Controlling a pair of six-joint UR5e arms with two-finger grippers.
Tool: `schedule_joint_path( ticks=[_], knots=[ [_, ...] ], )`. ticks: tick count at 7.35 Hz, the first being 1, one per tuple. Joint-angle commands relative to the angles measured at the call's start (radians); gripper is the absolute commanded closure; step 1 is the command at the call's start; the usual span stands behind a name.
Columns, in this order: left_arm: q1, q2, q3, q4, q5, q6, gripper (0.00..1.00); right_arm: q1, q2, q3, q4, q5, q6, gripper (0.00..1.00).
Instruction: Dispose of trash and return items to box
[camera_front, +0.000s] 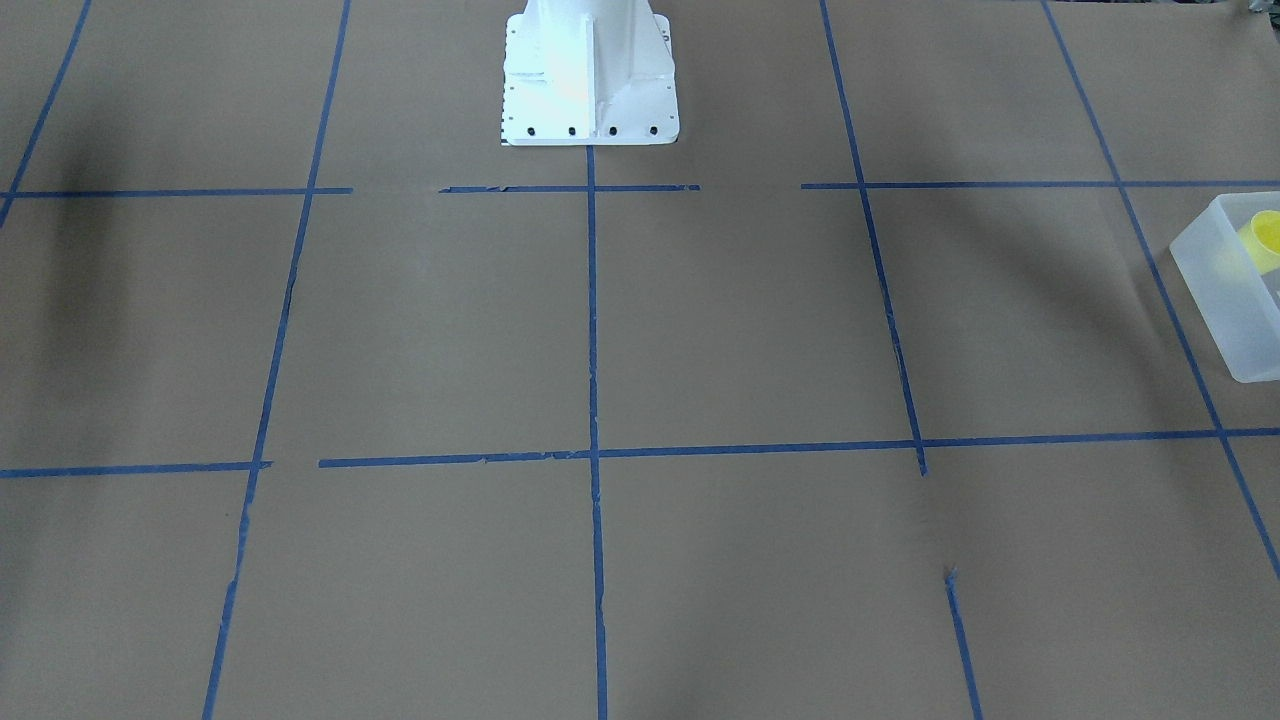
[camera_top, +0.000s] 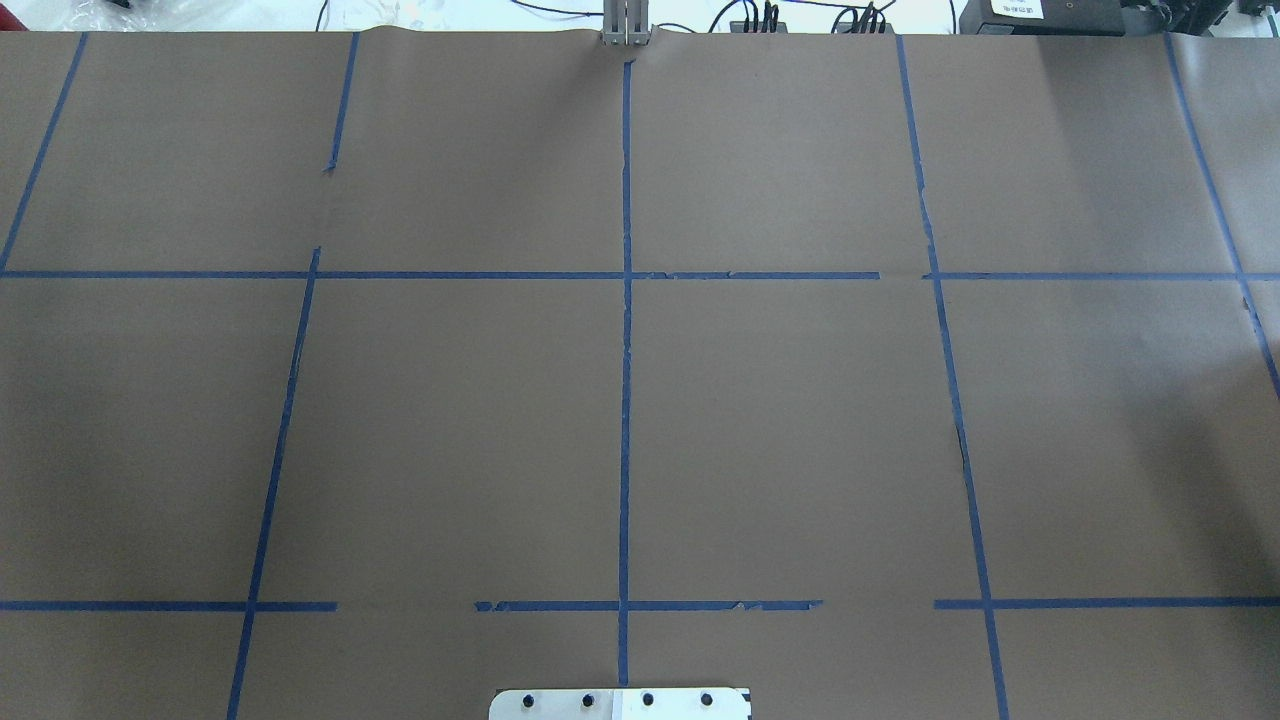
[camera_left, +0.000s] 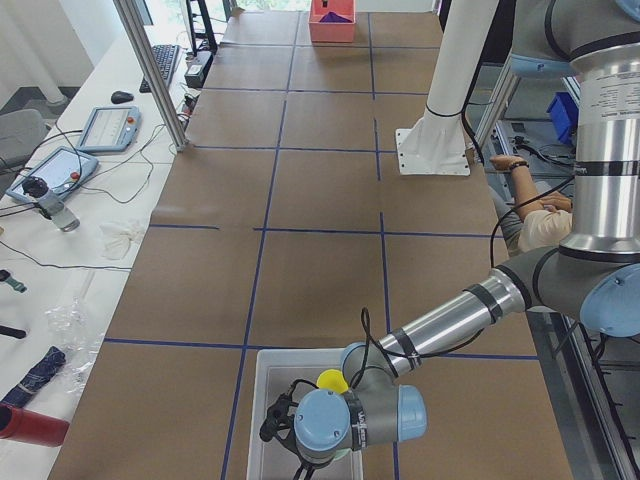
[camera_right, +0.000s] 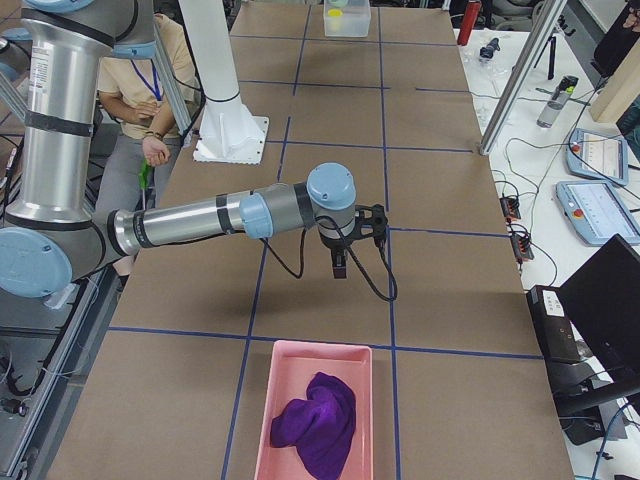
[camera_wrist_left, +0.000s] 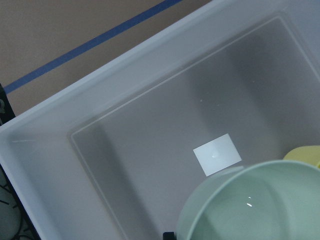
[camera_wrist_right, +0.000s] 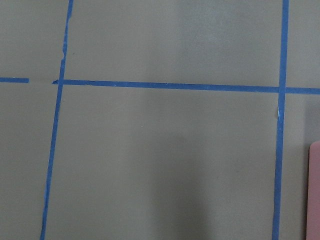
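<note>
The translucent white box (camera_front: 1225, 300) stands at the table end on my left; it also shows in the exterior left view (camera_left: 268, 368) and far off in the exterior right view (camera_right: 350, 22). The yellow cup (camera_front: 1264, 240) lies inside it (camera_left: 331, 381). My left gripper (camera_left: 278, 420) hangs over the box; it is nearly shut. In the left wrist view the mint-green bowl (camera_wrist_left: 255, 205) fills the lower right, over the box floor, beside the cup's rim (camera_wrist_left: 306, 155); whether it is held or resting I cannot tell. My right gripper (camera_right: 339, 268) hovers over bare table; it is open.
A pink tray (camera_right: 268, 420) holding a purple cloth (camera_right: 318, 422) sits at the table end on my right; its edge shows in the right wrist view (camera_wrist_right: 315, 190). The white robot base (camera_front: 590, 75) stands mid-table at the back. Blue tape lines grid the brown paper.
</note>
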Motion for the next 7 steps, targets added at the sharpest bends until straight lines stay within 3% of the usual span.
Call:
schedule_joint_path(
  ticks=[1,2,3,4,6,7],
  knots=[
    [-0.003,-0.029,0.057,-0.029,0.002,-0.007,1.0,0.0,-0.01,0.002,0.002,0.0,0.0,0.0],
    [-0.004,-0.035,0.078,-0.03,0.0,-0.007,1.0,0.0,-0.018,0.005,0.002,0.0,0.0,0.0],
    [-0.004,-0.033,0.091,-0.029,0.0,-0.007,0.79,0.0,-0.018,0.005,0.002,0.0,0.0,0.0],
    [-0.007,-0.021,0.091,-0.029,-0.009,-0.028,0.01,0.0,-0.018,0.005,0.002,0.0,0.0,0.0],
    [-0.01,-0.009,0.036,-0.011,-0.019,-0.05,0.0,0.0,-0.015,0.004,0.0,-0.022,0.001,0.0],
    [-0.01,0.069,-0.109,0.064,-0.068,-0.104,0.0,-0.014,-0.015,-0.003,0.005,-0.061,0.001,0.0]
  ],
)
